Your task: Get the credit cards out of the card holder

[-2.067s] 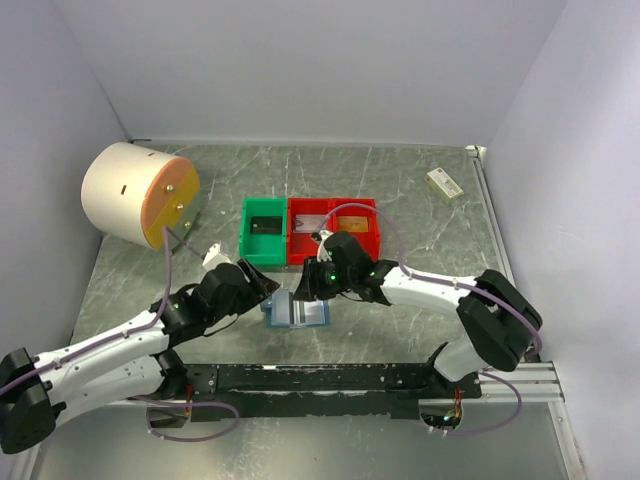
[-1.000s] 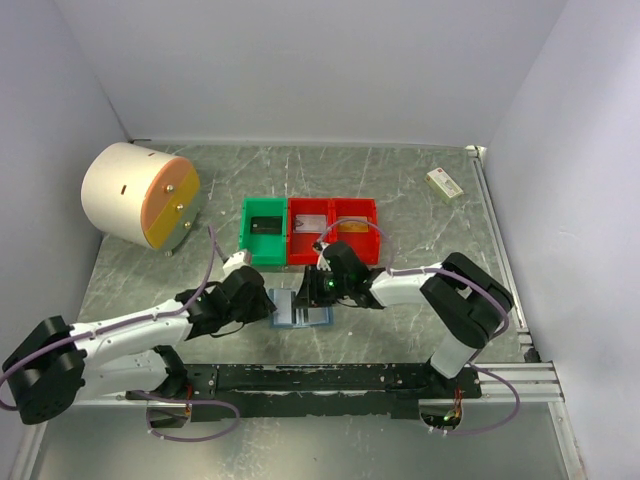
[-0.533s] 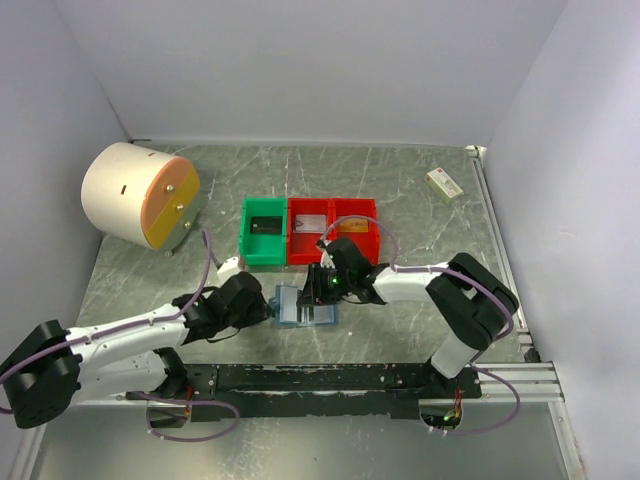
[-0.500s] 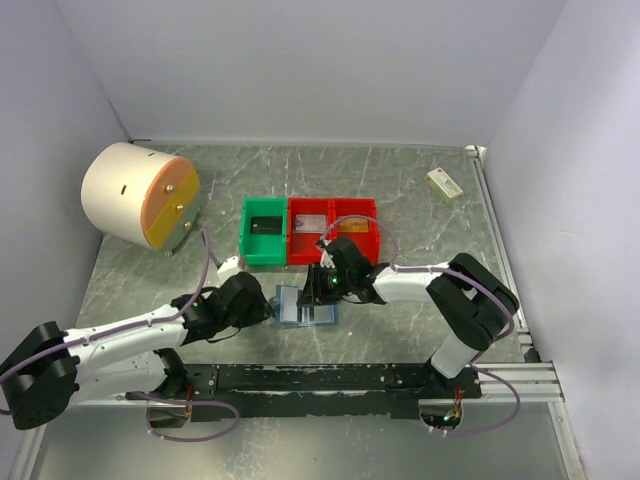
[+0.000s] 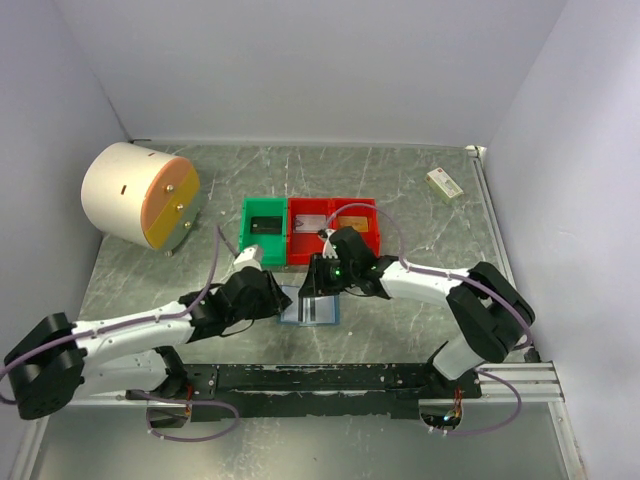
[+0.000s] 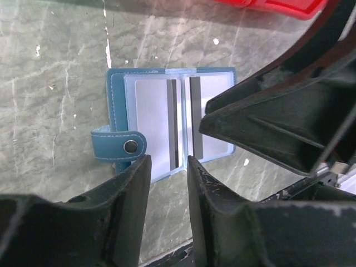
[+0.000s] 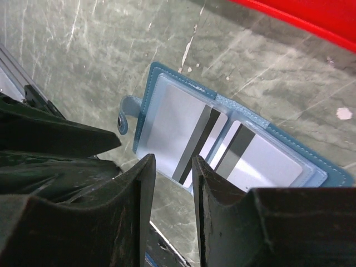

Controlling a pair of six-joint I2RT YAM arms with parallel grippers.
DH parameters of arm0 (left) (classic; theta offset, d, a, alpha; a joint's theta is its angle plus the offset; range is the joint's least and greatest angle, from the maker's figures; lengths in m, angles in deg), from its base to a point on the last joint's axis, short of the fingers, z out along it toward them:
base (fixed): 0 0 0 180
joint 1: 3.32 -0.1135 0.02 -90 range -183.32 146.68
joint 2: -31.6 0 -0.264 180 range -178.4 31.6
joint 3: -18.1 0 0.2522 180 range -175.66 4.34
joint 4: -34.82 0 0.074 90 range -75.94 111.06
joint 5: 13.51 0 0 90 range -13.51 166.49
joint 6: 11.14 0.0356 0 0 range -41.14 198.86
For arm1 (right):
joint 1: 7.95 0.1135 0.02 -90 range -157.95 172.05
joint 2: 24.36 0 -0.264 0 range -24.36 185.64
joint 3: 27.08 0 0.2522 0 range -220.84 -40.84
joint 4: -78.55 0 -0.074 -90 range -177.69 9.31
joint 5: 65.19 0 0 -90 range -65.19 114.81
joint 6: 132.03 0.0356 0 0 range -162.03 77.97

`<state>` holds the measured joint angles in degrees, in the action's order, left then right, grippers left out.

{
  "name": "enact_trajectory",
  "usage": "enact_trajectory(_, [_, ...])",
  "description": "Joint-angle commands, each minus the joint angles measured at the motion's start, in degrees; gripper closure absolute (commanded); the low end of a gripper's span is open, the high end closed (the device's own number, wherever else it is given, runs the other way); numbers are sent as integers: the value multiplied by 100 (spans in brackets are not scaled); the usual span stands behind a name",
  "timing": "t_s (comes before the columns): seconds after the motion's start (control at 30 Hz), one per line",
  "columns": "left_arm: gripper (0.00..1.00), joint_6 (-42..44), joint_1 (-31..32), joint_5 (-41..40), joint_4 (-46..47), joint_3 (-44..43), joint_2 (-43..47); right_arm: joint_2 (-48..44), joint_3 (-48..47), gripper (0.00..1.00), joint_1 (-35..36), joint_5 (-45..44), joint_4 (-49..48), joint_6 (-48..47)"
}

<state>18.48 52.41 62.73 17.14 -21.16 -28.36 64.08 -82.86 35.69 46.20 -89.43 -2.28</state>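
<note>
Just near-side of red plastic bins [image 5: 310, 202], you've got small blue bi-fold card holder [image 5: 308, 310] lying open, two pale striped plastic credit cards [image 6: 153, 119] slotted inside. Left gripper [image 5: 279, 300] and right gripper [image 5: 312, 290] there too, fingers narrowly parted, gripping nothing.

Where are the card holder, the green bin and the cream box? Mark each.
card holder [image 6: 115, 100], left wrist view, blue left border.
green bin [image 5: 246, 235], top view, left wall.
cream box [image 5: 445, 183], top view, middle of its top.

Left gripper [image 5: 281, 298] — nearer card holder [image 5: 313, 313] now
</note>
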Motion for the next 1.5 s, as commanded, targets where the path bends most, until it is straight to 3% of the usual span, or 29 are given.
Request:
enact_trajectory(0.0, [60,226,35,153,148,-495,-650,-98,31,67,-175,-58,69,-43])
enact_trajectory(0.1, [65,99,44,14,-149,-700,-1021,2,144,68,-266,183,-106,-20])
enact_trajectory(0.4, [67,-211,56,-414,-740,-711,-1423,295,150,69,-305,845,-403,-80])
enact_trajectory(0.7, [66,-230,59,-320,-346,-379,-1264,776,119,69,-306,802,-421,-35])
enact_trajectory(1.1, [76,-60,61,-109,-298,-456,-1534,917,160,73,-296,760,-585,169])
enact_trajectory(1.3, [80,-49,60,-100,-375,-474,-1541,821,224,72,-279,237,-536,405])
enact_trajectory(1.47, [81,-56,61,-95,-347,-418,-1448,709,520,74,-284,748,-1305,758])
